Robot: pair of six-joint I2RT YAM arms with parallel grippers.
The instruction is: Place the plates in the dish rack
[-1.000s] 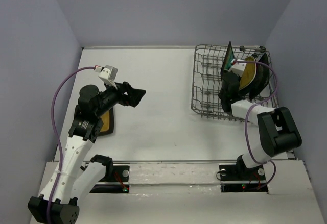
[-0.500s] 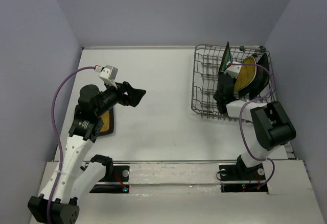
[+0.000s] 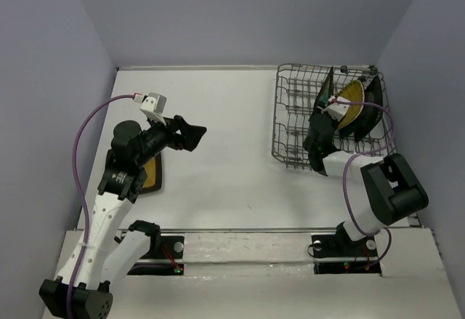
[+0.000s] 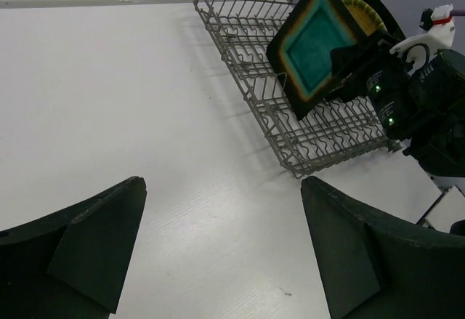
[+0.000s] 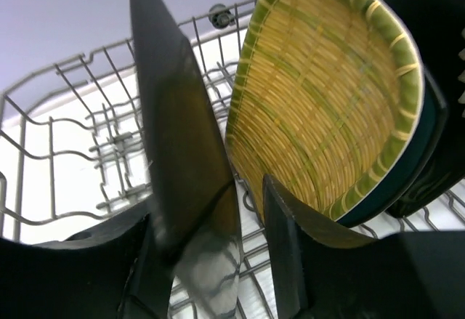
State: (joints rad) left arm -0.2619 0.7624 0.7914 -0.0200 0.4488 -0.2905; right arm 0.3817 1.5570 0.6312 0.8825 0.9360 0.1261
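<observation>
Right gripper (image 5: 211, 210) is down in the dish rack (image 3: 277, 115), jaws loosened around the teal-centre plate (image 4: 314, 43). There's a clear gap on the right finger side, so it's released, not clamped. The plate stands on edge between the tines, tilted, dark rim up. Just beside it the yellow ribbed plate (image 5: 327, 94) leans in the rack, with a dark plate (image 5: 385, 199) tucked against its back. Left gripper (image 3: 192, 134) hangs above the table (image 3: 232, 115), jaws wide apart, nothing in them. The mustard-centre plate (image 3: 152, 170) lies flat on the table under the left arm, well apart from the rack.
</observation>
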